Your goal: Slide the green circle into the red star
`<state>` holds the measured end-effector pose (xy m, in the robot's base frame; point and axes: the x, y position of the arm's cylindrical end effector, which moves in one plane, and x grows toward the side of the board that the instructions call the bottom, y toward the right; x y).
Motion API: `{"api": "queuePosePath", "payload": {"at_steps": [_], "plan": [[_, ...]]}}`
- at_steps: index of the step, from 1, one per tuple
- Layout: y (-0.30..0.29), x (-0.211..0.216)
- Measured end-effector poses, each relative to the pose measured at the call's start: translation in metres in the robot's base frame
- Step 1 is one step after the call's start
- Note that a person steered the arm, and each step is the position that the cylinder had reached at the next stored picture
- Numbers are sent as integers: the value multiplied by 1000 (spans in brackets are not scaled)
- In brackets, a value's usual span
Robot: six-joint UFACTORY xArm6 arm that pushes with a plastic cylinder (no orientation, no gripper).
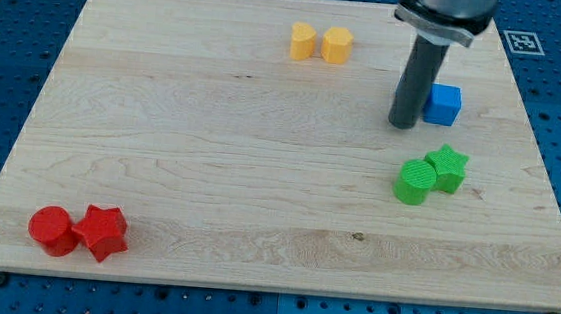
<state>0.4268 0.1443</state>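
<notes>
The green circle [415,181] lies at the view's right, touching the green star [448,167] on its upper right. The red star [102,231] lies at the view's bottom left, touching the red circle [52,229] on its left. My tip [400,124] rests on the board above the green circle, a short gap away, and just left of the blue cube [443,105].
A yellow heart-shaped block [303,40] and a yellow hexagon [336,44] sit side by side at the view's top. The wooden board [211,152] ends close to the red blocks at the bottom left; blue pegboard surrounds it.
</notes>
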Motion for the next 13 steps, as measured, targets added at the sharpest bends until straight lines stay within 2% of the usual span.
{"api": "queuePosePath", "payload": {"at_steps": [2, 3, 4, 7, 9, 11, 12, 13], "plan": [[101, 24], [86, 47], [37, 58], [15, 66], [-20, 112], [-102, 118], [-131, 131], [-136, 139]]}}
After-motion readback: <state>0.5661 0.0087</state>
